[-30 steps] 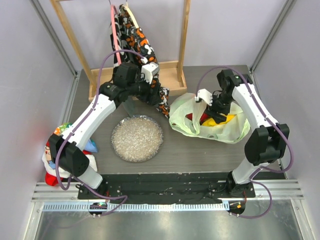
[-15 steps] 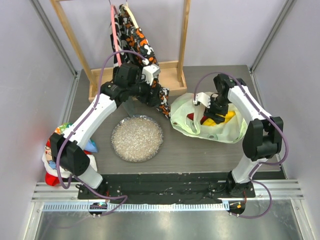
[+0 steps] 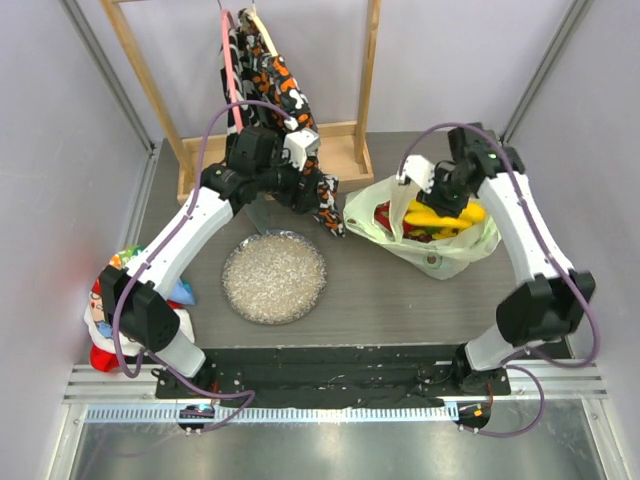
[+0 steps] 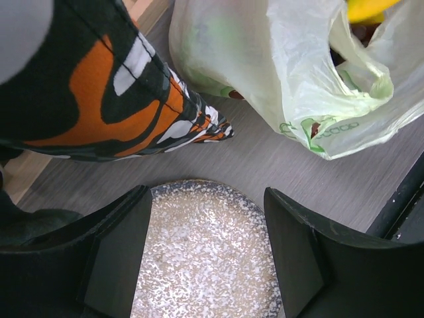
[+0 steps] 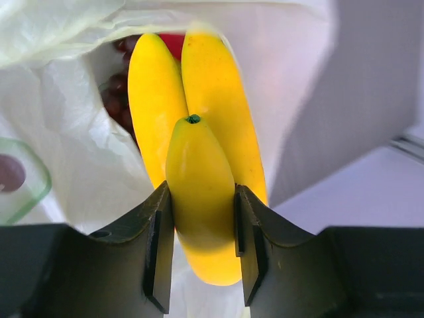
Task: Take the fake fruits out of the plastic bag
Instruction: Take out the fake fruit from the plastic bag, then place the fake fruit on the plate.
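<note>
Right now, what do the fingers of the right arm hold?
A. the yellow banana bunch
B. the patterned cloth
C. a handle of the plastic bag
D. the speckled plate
A: in the right wrist view, the right fingers press on both sides of one banana of the yellow banana bunch, with the plastic bag behind it.

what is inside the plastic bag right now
A yellow banana bunch sits at the plastic bag mouth, gripped by the right claw. Behind it show dark purple grapes and a red fruit. Anything deeper is covered by the bag's crinkled folds.
</note>
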